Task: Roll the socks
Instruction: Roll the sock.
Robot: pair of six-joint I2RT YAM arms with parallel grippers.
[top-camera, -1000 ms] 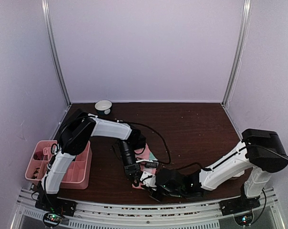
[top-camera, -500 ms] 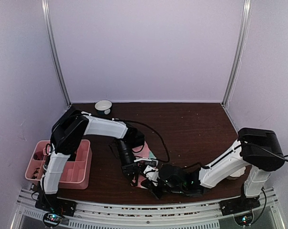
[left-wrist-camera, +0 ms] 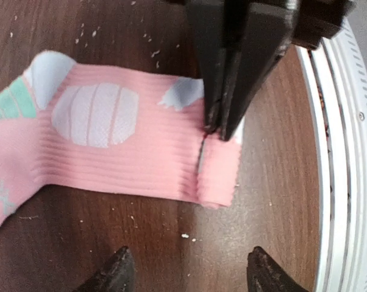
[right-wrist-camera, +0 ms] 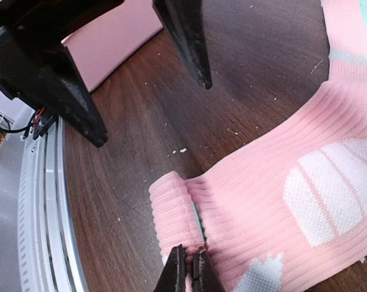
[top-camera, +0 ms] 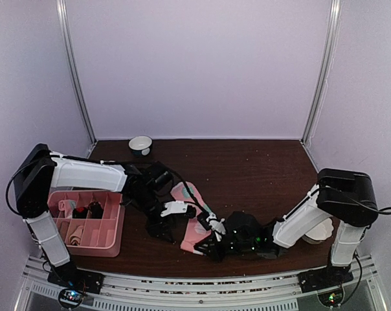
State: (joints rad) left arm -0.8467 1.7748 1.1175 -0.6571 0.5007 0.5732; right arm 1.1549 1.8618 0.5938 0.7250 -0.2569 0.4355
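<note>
The pink sock (top-camera: 194, 228) lies flat on the dark wooden table (top-camera: 260, 175), close to the near edge and between the two arms. Its length runs away from the front rail, and the top view shows a bend part-way along. It bears pale oval patches and mint-green marks. Whether it is one sock or two laid together cannot be told. The end nearest the rail is turned over into a short, tight roll (left-wrist-camera: 217, 173), a single small cylinder lying across the sock's width, with a sliver of mint showing in the fold. The right gripper (right-wrist-camera: 188, 271) reaches in low from the right, and its jaws are pressed together on the fabric right where the roll meets the flat part, pinching the sock there. The left gripper (left-wrist-camera: 189, 277) hangs just beside that end of the sock, on the side toward the pink tray (top-camera: 118, 227). Its jaws stand well apart with only bare table between them, touching nothing and holding nothing. The tray sits at the left of the table beside the left arm, with a few small things in its compartments that are too small to make out. A white bowl (top-camera: 140, 144) stands at the far left corner, well apart from the sock.
</note>
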